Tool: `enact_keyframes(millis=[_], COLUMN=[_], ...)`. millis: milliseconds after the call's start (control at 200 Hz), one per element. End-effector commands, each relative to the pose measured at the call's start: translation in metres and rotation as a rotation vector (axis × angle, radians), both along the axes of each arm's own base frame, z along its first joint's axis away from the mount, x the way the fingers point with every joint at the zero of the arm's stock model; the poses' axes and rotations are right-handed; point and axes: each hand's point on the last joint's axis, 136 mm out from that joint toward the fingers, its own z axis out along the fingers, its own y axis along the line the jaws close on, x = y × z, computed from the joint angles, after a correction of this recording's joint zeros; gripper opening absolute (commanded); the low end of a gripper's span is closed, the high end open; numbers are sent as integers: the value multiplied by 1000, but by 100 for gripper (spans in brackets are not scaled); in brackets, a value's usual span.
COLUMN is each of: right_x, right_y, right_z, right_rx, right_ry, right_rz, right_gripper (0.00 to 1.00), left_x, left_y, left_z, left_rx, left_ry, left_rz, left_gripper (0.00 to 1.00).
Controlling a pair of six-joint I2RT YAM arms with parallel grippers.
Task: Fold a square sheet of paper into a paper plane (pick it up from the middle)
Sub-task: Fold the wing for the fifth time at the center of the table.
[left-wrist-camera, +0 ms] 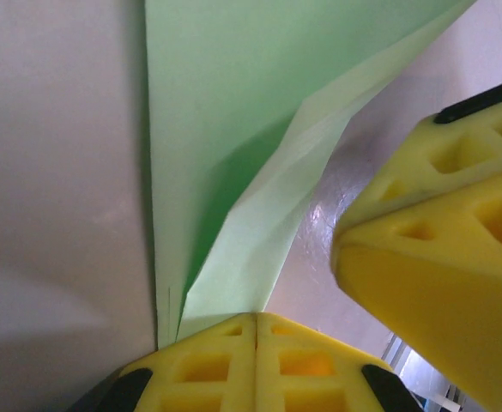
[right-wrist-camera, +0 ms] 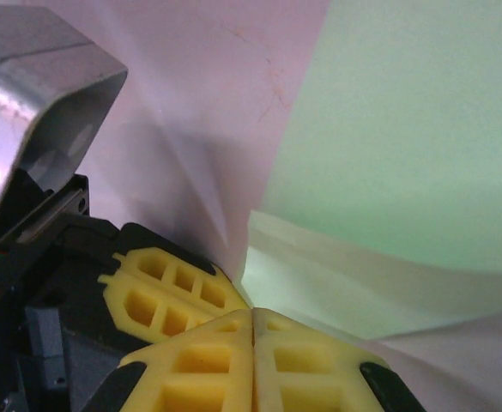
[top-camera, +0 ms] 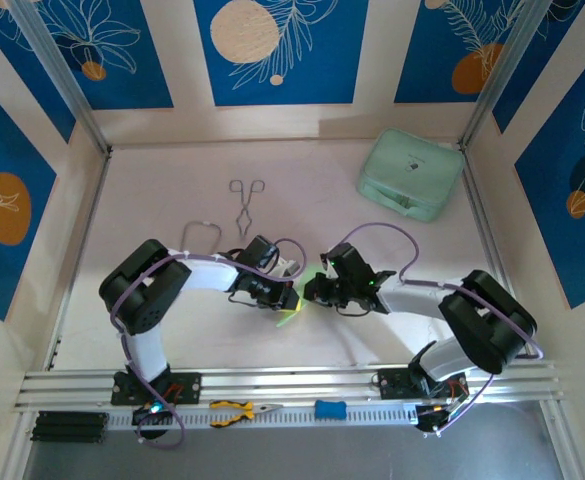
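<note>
Left claw (left-wrist-camera: 255, 319) pinching paper, right claw (right-wrist-camera: 252, 313) shut close by

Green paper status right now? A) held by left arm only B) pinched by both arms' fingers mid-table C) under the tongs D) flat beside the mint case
A: only the left gripper has its yellow fingers shut on an edge of the green paper, mid-table; the right gripper is shut close by, off the paper.

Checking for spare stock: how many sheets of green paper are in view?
1: the partly folded green sheet, above the middle of the table, pinched by the left tool only. Another could lie hidden beneath it.
</note>
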Motion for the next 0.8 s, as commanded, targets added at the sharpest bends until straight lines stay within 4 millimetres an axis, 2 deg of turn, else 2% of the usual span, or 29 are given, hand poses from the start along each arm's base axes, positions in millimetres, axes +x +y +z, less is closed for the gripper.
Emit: enact_keyframes(millis=[0, 100, 240, 315, 460, 795], right_x=[6, 5, 9, 14, 26, 44], right_y=[11, 8, -14, -22, -38, -77], right_z=[8, -6, -36, -42, -43, -43], right_rx=[49, 12, -7, 8, -28, -61], right_ry=[-13, 25, 87, 105, 137, 170], right_rz=[0, -5, -102, -128, -192, -320], right_gripper=[9, 8, 8, 8, 9, 10], left_x=[-18, -17, -19, -19, -20, -23], left_y=[30, 31, 33, 35, 40, 42], left_z=[-32, -33, -31, -33, -42, -45], left_rx=[151, 156, 154, 165, 194, 190], left_ry=[83, 86, 91, 94, 118, 125], left_rz=[24, 35, 41, 43, 49, 61], left_gripper=[0, 0, 0, 0, 0, 0])
